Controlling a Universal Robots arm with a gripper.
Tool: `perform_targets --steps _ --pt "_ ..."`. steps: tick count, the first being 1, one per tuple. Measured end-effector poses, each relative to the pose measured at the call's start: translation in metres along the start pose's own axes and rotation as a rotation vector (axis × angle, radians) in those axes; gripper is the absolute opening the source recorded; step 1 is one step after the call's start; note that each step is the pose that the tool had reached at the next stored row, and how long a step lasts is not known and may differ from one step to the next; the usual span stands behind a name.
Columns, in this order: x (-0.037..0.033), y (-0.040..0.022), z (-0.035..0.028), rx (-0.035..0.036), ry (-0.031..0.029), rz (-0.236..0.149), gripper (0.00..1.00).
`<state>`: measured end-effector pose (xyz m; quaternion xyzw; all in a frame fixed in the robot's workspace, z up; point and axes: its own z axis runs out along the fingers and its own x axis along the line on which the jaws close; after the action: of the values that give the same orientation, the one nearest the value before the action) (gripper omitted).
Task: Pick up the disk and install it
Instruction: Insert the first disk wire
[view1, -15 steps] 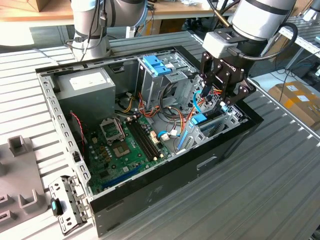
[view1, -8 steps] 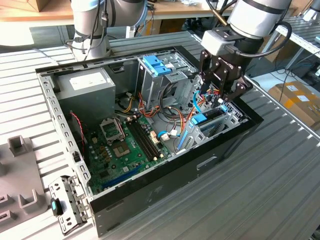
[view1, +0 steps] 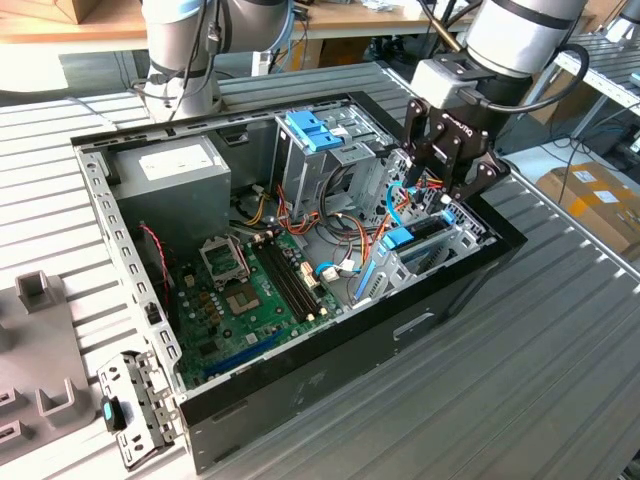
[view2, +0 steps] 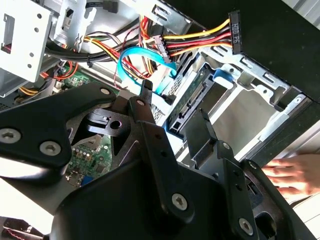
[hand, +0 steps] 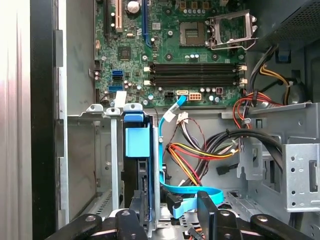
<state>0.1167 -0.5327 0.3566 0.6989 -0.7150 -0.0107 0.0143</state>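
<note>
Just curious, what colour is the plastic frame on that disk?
The frame is light blue, clearest in the first wrist view.

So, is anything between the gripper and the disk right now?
Yes: in the first wrist view a blue SATA cable runs down beside the disk and loops across between the open fingers of the gripper.

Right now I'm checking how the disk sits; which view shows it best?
The first wrist view: the disk stands edge-up in the drive cage, its light-blue carrier in plain sight. The second wrist view shows its connector edge; the exterior view, a small blue patch near the gripper.
</note>
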Motion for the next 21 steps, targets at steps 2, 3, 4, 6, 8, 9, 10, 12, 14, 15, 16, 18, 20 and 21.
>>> perform_targets --steps 2,3,4,6,8,9,10,12,14,15,16,18,20,21 --pt "0.0001 -0.0002 0.0001 -0.0005 0.0 0.0 0.55" --pt "0.0007 -0.0002 0.0002 -0.0005 -0.0002 0.0 0.55" --pt "0.0011 -0.0002 0.0002 -0.0005 -0.0005 0.0 0.55" --pt "0.0016 -0.0003 0.0001 -0.0005 -0.0013 0.0 0.55" --pt "0.0017 -0.0002 -0.0009 -0.0005 -0.0013 0.0 0.55" --pt "0.0017 -0.0003 -0.0015 -0.0005 -0.0015 0.0 0.55" --pt "0.0018 -0.0003 -0.0018 -0.0005 -0.0015 0.0 0.55" --pt "0.0021 -0.0003 -0.0019 -0.0005 -0.0015 0.0 0.55" --pt "0.0021 -0.0003 -0.0019 -0.0005 -0.0015 0.0 0.55" --pt "0.0021 -0.0003 -0.002 -0.0005 -0.0013 0.0 0.55" --pt "0.0021 -0.0003 -0.0019 -0.0005 -0.0013 0.0 0.55" --pt "0.0021 -0.0003 -0.002 -0.0005 -0.0012 0.0 0.53" --pt "0.0021 -0.0003 -0.0019 -0.0005 -0.0012 0.0 0.47" --pt "0.0021 -0.0003 -0.002 -0.0005 -0.0012 0.0 0.4"
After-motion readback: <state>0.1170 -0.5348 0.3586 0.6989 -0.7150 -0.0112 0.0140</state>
